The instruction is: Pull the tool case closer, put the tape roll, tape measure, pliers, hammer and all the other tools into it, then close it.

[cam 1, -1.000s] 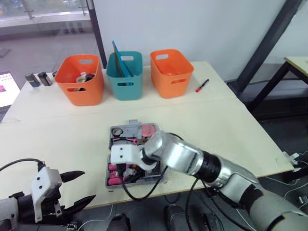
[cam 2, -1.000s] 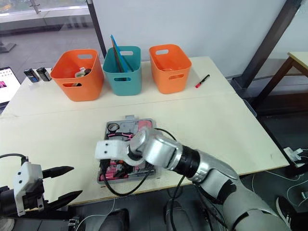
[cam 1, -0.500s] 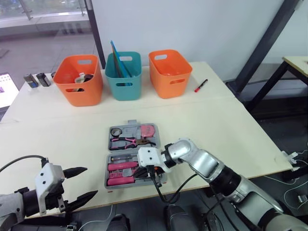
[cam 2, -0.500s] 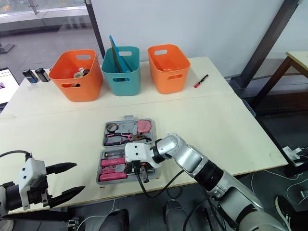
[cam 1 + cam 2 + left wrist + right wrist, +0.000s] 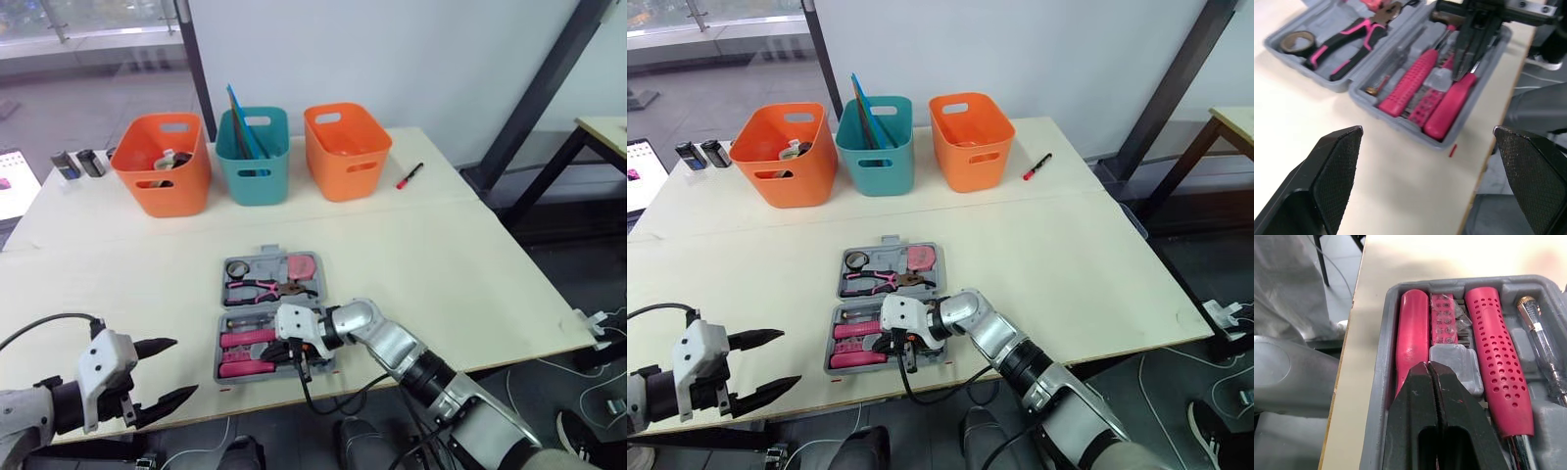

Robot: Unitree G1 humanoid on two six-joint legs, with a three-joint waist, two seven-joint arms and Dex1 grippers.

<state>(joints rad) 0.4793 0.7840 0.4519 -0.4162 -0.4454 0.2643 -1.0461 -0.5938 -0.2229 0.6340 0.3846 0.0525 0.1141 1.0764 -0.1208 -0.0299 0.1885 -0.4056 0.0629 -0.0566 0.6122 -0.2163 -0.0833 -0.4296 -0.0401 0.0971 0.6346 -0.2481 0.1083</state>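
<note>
The tool case (image 5: 265,262) lies open on the desk (image 5: 441,255), near its front edge, with its 2 grey halves side by side, 1 farther from me and 1 nearer. The farther half holds the tape roll (image 5: 236,267) at its left end, the pliers (image 5: 265,288) with pink and black handles just in front of that, and the pink tape measure (image 5: 303,266) at its right end. The nearer half holds a smooth pink handle (image 5: 1411,342), a pink bit strip (image 5: 1445,328), a dotted pink handle (image 5: 1493,362) and a clear tester screwdriver (image 5: 1542,342), lying parallel in their slots. My right end effector (image 5: 1428,363) hangs over this nearer half, pointing down at the bit strip between the 2 pink handles, its 2 black fingers pressed together with nothing between them. My left end effector (image 5: 184,367) hovers at the front left of the desk, well apart from the case, spread wide and empty. At the back of the desk stand 2 orange baskets (image 5: 163,162) and 1 teal basket (image 5: 255,157) in a row.
</note>
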